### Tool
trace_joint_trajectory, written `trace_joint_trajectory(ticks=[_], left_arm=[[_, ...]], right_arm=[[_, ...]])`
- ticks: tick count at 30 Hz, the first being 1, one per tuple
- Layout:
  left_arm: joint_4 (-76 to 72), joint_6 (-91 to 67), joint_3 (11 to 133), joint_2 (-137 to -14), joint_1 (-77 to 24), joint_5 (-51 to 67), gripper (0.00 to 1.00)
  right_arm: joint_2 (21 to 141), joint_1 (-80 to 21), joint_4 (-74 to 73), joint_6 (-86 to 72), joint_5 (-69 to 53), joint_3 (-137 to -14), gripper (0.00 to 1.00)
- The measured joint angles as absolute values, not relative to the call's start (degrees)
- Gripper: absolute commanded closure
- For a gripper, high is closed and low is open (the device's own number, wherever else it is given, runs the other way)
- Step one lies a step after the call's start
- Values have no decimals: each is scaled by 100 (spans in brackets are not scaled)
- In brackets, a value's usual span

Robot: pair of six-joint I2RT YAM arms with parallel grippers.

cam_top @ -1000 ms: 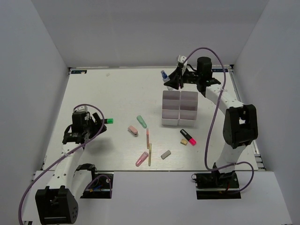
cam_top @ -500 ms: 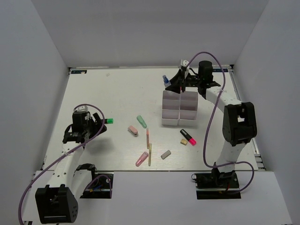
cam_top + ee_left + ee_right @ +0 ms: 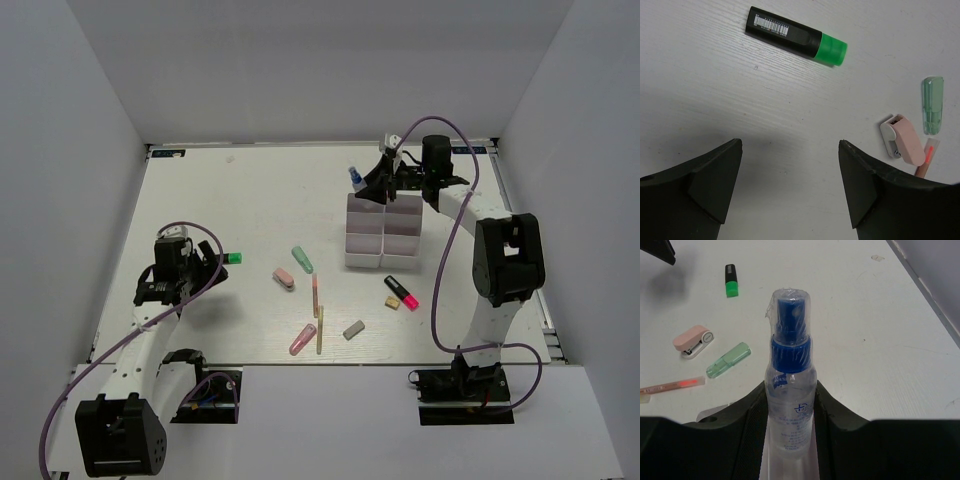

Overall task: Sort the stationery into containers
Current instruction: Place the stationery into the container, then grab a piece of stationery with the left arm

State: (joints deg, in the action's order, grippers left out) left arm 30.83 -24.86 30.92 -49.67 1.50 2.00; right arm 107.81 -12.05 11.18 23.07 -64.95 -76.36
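My right gripper is shut on the clear blue-capped tube and holds it over the far row of the white bins; the tube's cap shows in the top view. My left gripper is open and empty above bare table, just short of the black marker with a green cap. On the table lie a green capped item, a pink clip-like item, a pink stick, a yellow stick, a pink marker, a grey eraser, a tan eraser and a black-pink marker.
White walls close in the table on three sides. The loose items lie in the middle, between the two arms and in front of the bins. The right arm's purple cable loops over the table's right side.
My right gripper has moved with the tube from beyond the bins' far left corner to over their far row. The left arm has not moved.
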Motion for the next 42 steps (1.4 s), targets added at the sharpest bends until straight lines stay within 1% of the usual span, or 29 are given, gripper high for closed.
trace_joint_trajectory(ticks=[3, 6, 7, 9, 11, 13, 14, 15, 16, 19, 21, 22, 23, 24, 25, 26, 28, 29, 30, 31, 32, 33, 34, 37, 40, 41, 42], left_arm=[[3083, -2488, 3092, -4967, 150, 200, 12], [3083, -2486, 3092, -4967, 150, 200, 12], [3083, -2488, 3092, -4969, 150, 200, 12], [3083, -2486, 3092, -4974, 150, 209, 12], [3083, -2486, 3094, -4987, 150, 220, 12], [3083, -2488, 3094, -5013, 150, 235, 12], [3083, -2486, 3094, -5024, 150, 242, 12], [3083, -2488, 3094, -5030, 150, 244, 12], [3083, -2488, 3094, -5037, 150, 246, 12], [3083, -2491, 3094, -5065, 150, 257, 12], [3087, -2523, 3103, -5107, 150, 263, 36], [3085, -2543, 3111, -5131, 150, 266, 51], [3087, -2550, 3122, -5157, 150, 274, 82], [3087, -2582, 3133, -5181, 150, 290, 93], [3089, -2617, 3148, -5212, 150, 290, 100], [3087, -2644, 3168, -5251, 150, 303, 100], [3083, -2687, 3194, -5349, 150, 336, 100], [3085, -2738, 3201, -5404, 150, 357, 89], [3083, -2773, 3203, -5454, 150, 366, 76], [3089, -2860, 3210, -5520, 150, 370, 65], [3087, -2919, 3214, -5583, 150, 377, 58], [3105, -3098, 3234, -5662, 150, 366, 38], [3122, -3273, 3258, -5749, 150, 342, 30], [3256, -3913, 3417, -6049, 132, 202, 21], [3645, -4718, 3863, -6420, 12, -211, 21], [3828, -5087, 4121, -6573, -82, -454, 23], [4117, -5459, 4449, -6761, -189, -683, 23]], right_arm=[[10809, -1201, 989, 2451, -6460, -7636, 100], [10827, -1201, 825, 2615, -6447, -7636, 87], [10827, -1201, 738, 2687, -6449, -7636, 77], [10827, -1201, 622, 2794, -6447, -7636, 64], [10827, -1201, 513, 2910, -6447, -7636, 56], [10827, -1201, 434, 3002, -6447, -7629, 54], [10827, -1201, 412, 3033, -6447, -7625, 50], [10827, -1201, 390, 3050, -6449, -7620, 41], [10827, -1201, 379, 3055, -6449, -7616, 39], [10825, -1201, 340, 3098, -6451, -7596, 39], [10814, -1201, 307, 3103, -6449, -7590, 41], [10798, -1201, 307, 3100, -6449, -7583, 47], [10770, -1199, 311, 3079, -6447, -7568, 54], [10713, -1199, 314, 3037, -6442, -7533, 74], [10656, -1197, 322, 3013, -6440, -7500, 87], [10575, -1194, 327, 2888, -6427, -7454, 100], [10344, -1194, 285, 2668, -6281, -7393, 100], [10180, -1197, 285, 2521, -6156, -7345, 100], [10009, -1197, 268, 2408, -6055, -7310, 100], [9826, -1197, 261, 2209, -5878, -7264, 87], [9524, -1188, 235, 2003, -5776, -7183, 54], [9286, -1175, 213, 1737, -5655, -7122, 15], [9035, -1153, 152, 1433, -5575, -7076, 9], [8495, -1037, -268, 860, -5625, -7133, 9], [8287, -934, -886, 585, -5850, -7185, 11], [8226, -917, -1157, 534, -5835, -7170, 32], [8147, -899, -1376, 545, -5741, -7118, 48]])
